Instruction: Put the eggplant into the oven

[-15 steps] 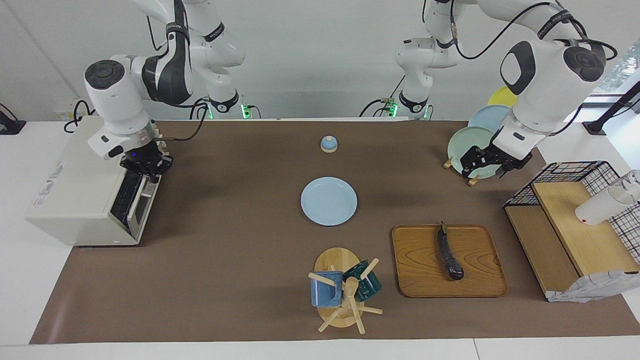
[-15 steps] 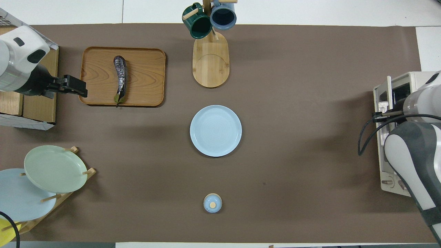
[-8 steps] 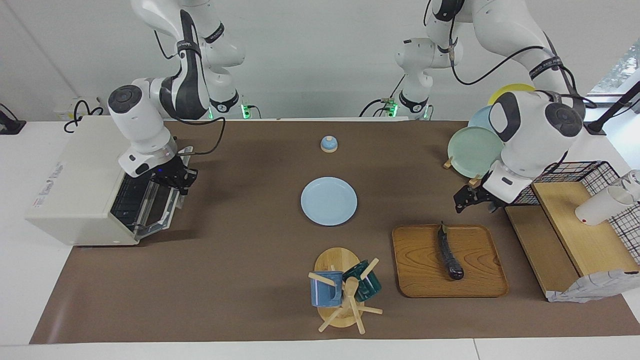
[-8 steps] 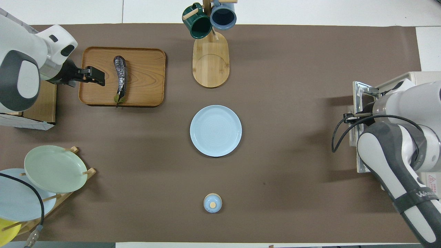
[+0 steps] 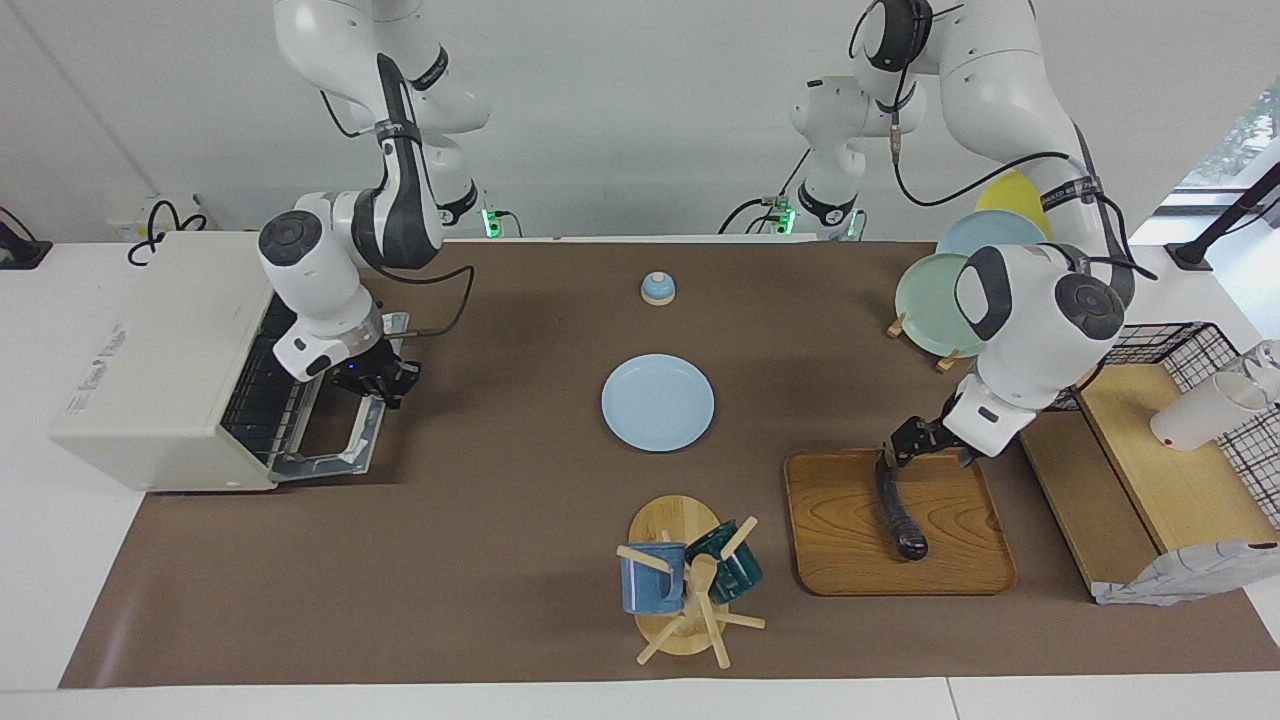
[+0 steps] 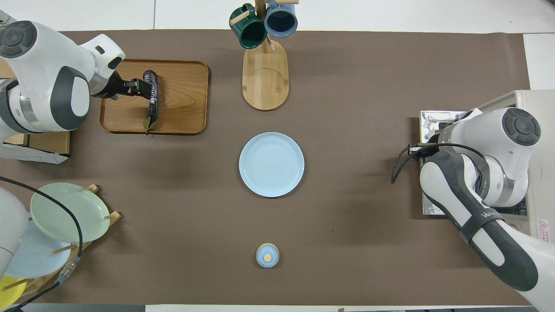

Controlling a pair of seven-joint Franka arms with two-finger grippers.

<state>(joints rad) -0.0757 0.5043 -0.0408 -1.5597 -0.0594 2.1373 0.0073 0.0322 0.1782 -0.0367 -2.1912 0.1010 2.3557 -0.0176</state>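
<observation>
Oven (image 5: pixel 160 370) door down, right gripper (image 5: pixel 378 382) clamped on its handle. Eggplant (image 5: pixel 898 508) unlifted on wooden tray (image 5: pixel 960 570) (left gripper (image 5: pixel 912 448) spread near it). Grasp, carry, insertion remaining.

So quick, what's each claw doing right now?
Left claw: open, at the eggplant, not gripping it.
Right claw: closed on the oven door's handle.

Glossy white arms (image 5: pixel 1010 70) with dark grey joint caps, black cables, black grippers.
</observation>
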